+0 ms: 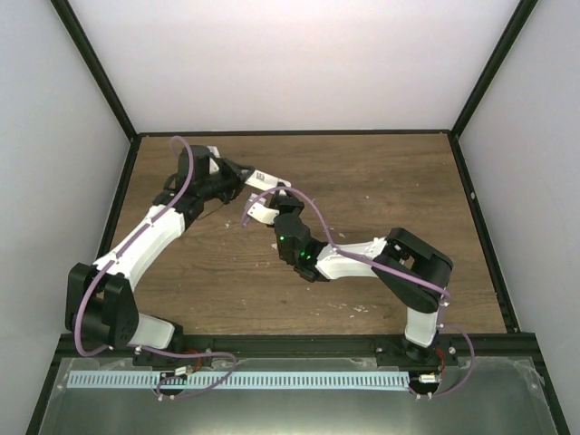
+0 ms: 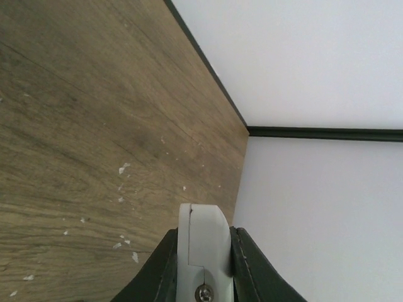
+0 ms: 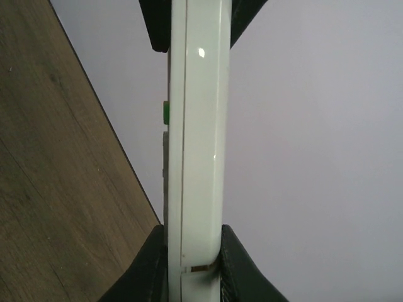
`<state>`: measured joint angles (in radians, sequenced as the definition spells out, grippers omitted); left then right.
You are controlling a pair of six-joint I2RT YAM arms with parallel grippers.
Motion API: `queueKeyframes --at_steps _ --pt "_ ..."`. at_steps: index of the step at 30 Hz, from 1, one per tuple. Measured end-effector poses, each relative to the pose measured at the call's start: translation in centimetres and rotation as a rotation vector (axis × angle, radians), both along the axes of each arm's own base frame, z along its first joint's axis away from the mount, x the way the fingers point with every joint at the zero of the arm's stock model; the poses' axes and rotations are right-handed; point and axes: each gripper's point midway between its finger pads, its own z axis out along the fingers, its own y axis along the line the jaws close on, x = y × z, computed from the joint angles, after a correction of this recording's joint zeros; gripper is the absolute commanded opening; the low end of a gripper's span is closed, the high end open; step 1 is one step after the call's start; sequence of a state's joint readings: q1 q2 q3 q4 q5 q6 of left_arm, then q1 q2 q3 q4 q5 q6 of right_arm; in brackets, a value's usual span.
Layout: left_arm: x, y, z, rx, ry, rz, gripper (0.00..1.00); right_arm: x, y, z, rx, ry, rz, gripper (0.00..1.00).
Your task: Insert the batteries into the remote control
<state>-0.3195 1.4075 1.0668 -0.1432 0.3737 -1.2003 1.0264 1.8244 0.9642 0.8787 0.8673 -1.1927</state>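
Observation:
The white remote control (image 3: 195, 126) shows edge-on in the right wrist view, with a green button on its left side. My right gripper (image 3: 192, 238) is shut on its near end. The left gripper's black fingers (image 3: 154, 25) clamp its far end at the top of that view. In the left wrist view, my left gripper (image 2: 203, 234) is shut on the remote's rounded white end (image 2: 201, 229). From above, the remote (image 1: 261, 213) hangs over the table between the left gripper (image 1: 252, 181) and the right gripper (image 1: 279, 222). The batteries are out of view.
The brown wooden table (image 1: 381, 181) is bordered by a black frame and white walls (image 1: 299, 63). Small white flecks (image 2: 123, 168) dot the wood. Purple cables loop over both arms near the grippers.

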Motion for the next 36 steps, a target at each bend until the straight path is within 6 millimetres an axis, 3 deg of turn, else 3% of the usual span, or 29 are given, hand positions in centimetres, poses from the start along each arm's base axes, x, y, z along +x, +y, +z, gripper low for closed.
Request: queueKeyframes --at_steps 2,7,9,12,16,18,25,28,36 --pt "0.0 -0.1 0.3 -0.007 -0.007 -0.006 0.0 0.0 0.0 0.0 0.008 -0.001 -0.003 0.11" --pt "0.1 -0.2 0.5 -0.009 -0.018 -0.013 0.0 0.1 -0.1 0.1 0.029 -0.014 -0.016 0.13" --pt "0.2 -0.3 0.4 -0.008 -0.017 -0.016 0.0 0.1 -0.1 0.0 0.027 -0.014 -0.017 0.19" --pt "0.1 -0.4 0.2 -0.003 -0.016 -0.026 0.0 0.1 0.0 -0.3 0.017 -0.015 -0.018 0.39" --pt "-0.2 -0.6 -0.4 0.004 -0.012 -0.052 0.0 0.1 0.0 0.3 0.045 -0.031 -0.02 0.83" --pt "-0.3 -0.7 -0.7 0.006 -0.012 -0.065 0.0 0.1 0.0 0.4 0.057 -0.031 -0.02 0.98" --pt "-0.5 -0.9 -1.1 0.006 -0.047 -0.11 0.0 0.2 1.9 -0.7 0.09 0.103 0.069 1.0" --pt "-0.4 -0.7 -1.0 -0.003 -0.081 -0.13 0.0 -0.2 2.5 -0.3 0.153 0.202 0.132 1.0" --pt "-0.1 0.0 -0.2 0.015 -0.194 -0.214 0.0 -2.5 0.9 2.3 0.361 0.449 0.289 1.0"
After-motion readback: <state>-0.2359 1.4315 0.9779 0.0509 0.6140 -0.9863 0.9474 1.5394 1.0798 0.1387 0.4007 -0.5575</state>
